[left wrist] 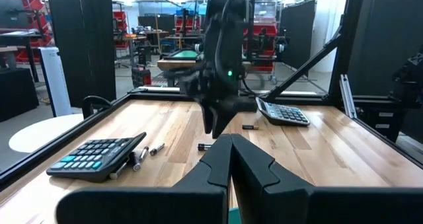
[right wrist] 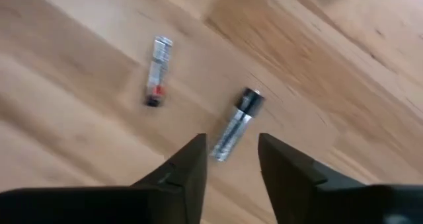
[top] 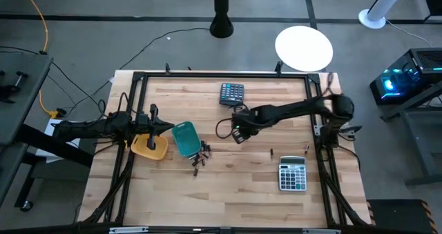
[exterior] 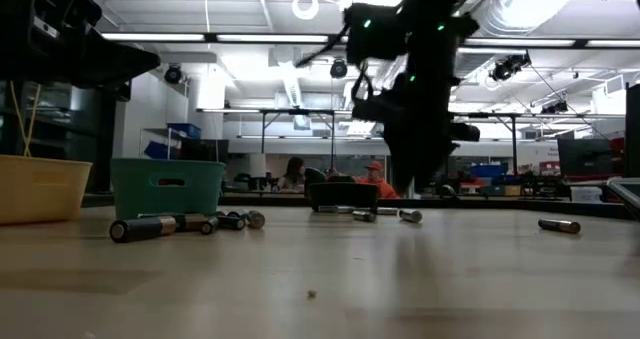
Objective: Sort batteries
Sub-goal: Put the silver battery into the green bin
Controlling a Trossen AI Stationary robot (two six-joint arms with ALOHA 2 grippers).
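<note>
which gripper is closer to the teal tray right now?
Left. The left gripper sits right beside the teal tray, over the yellow tray's edge. The right gripper hangs further away, over bare wood near the table's middle, fingers open above a battery.

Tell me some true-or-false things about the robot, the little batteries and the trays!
1. The right gripper is open above a small black-and-silver battery lying on the wooden table. True.
2. The left gripper is wide open. False: its fingers are together.
3. A heap of small dark batteries lies beside the teal plastic tray. True.
4. The yellow plastic tray sits next to the grey calculator. False: it sits by the teal tray.
</note>
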